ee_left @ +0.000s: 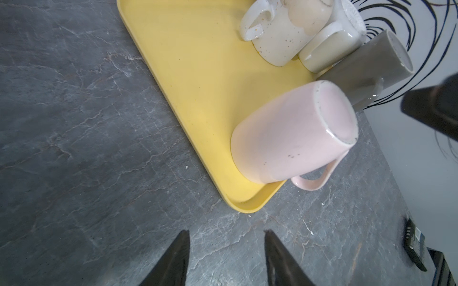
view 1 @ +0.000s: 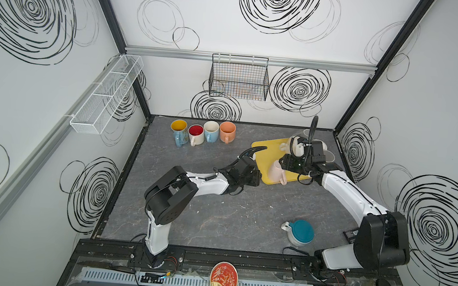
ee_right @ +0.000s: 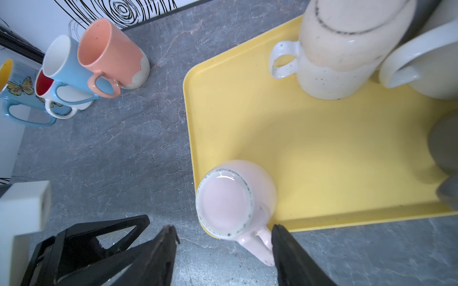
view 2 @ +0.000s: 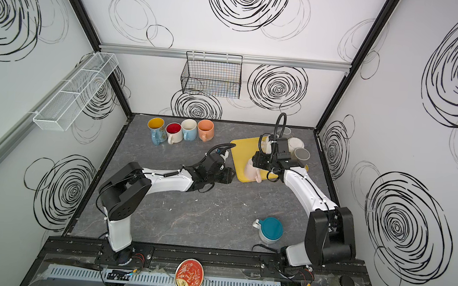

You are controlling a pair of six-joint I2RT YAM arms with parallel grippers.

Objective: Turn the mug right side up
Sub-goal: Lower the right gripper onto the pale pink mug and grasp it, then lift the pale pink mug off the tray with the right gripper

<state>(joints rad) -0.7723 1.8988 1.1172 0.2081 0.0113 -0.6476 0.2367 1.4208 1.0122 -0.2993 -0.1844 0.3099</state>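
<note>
2 claws stand with jaws apart and grip nothing: the left claw [ee_left: 226,232] hovers over the grey marbled desk [ee_left: 74,123] just beside the flat yellow plastic tray [ee_left: 198,74], while the right claw [ee_right: 224,229] hovers near the pale pink ceramic mug [ee_right: 230,203], not touching it. The mug stands upside down, base up, in the tray's corner nearest the left claw, its handle jutting past the tray's rim over the desk.

White swirl-patterned walls [view 1: 204,20] enclose a grey marbled tabletop [view 1: 215,219]
</note>
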